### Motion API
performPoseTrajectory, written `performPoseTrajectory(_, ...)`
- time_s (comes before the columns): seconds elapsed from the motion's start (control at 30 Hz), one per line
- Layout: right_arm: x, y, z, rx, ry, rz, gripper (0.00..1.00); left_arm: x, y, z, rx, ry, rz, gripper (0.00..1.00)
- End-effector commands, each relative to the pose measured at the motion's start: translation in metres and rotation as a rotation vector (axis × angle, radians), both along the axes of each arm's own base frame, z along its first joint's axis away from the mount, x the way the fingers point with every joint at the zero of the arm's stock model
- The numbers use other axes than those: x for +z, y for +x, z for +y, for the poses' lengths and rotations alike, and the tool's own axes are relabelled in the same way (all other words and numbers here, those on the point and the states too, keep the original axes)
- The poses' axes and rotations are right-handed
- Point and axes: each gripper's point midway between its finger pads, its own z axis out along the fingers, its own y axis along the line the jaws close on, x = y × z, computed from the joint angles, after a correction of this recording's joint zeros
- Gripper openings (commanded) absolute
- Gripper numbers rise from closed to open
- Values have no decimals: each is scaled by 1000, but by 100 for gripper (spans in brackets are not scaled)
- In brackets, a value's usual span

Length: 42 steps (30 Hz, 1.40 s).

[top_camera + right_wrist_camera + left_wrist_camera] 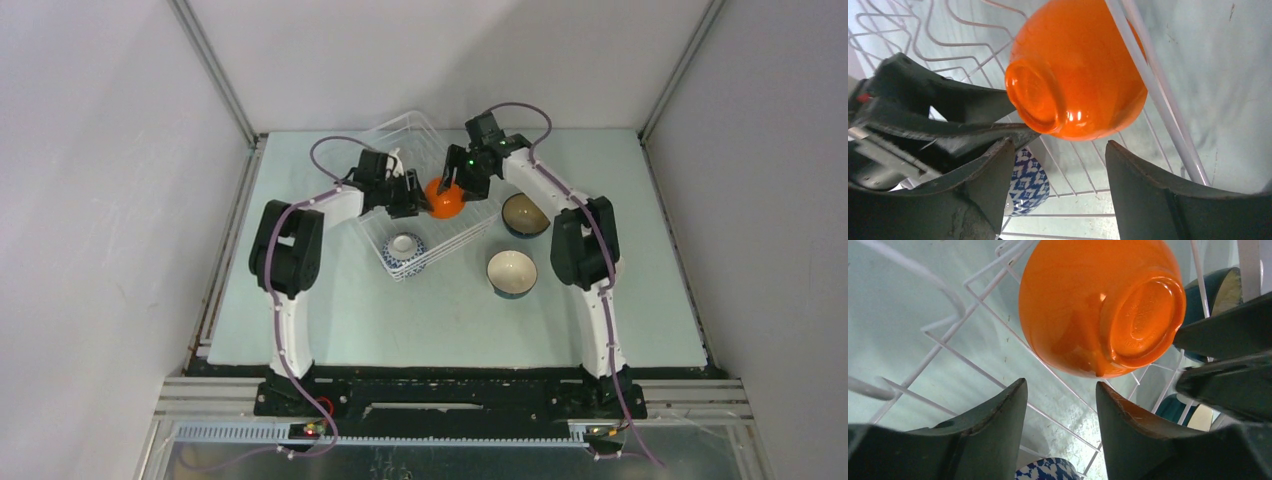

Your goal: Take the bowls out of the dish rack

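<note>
1. Sitting tipped on its side in dish rack [408, 123]: orange bowl [445, 198].
2. left gripper [1060, 390] jaws spread, nothing pinched, just beside bowl.
3. right gripper [1059, 145] jaws spread too, empty.

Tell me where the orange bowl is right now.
Top view, centre: the orange bowl lies tipped in the dish rack, between the left gripper and right gripper.

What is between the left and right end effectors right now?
The orange bowl, in the dish rack. The top view shows it between the left end effector and the right end effector, both open.
</note>
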Motion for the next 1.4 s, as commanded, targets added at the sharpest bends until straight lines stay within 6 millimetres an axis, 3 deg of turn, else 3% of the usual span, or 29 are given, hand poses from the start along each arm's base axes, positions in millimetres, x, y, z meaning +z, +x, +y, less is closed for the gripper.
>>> performPoseTrajectory(0.0,13,5,2,-87,9,-19,75,8,-2,1,-11,-27,-27,66)
performPoseTrajectory(0.1,26,2,-5,-126,23,-73,78,18,0,8,27,34,-85,86)
performPoseTrajectory(0.23,73,-4,-22,-192,61,-199,78,38,7,3,62,40,-139,99)
performPoseTrajectory(0.33,98,-10,-36,-231,60,-261,78,52,18,-8,103,-3,-172,100)
performPoseTrajectory(0.47,111,-16,-44,-253,63,-287,79,58,31,-19,161,8,-185,100)
performPoseTrajectory(0.83,103,-21,-42,-240,83,-289,84,53,48,-35,195,102,-175,100)
performPoseTrajectory(1.07,90,-19,-37,-233,78,-264,84,30,52,-30,249,139,-107,99)
performPoseTrajectory(1.3,72,-16,-24,-242,88,-203,74,21,41,-29,221,13,-86,72)
performPoseTrajectory(1.37,59,-13,-22,-260,84,-155,71,21,37,-26,214,-34,-79,65)
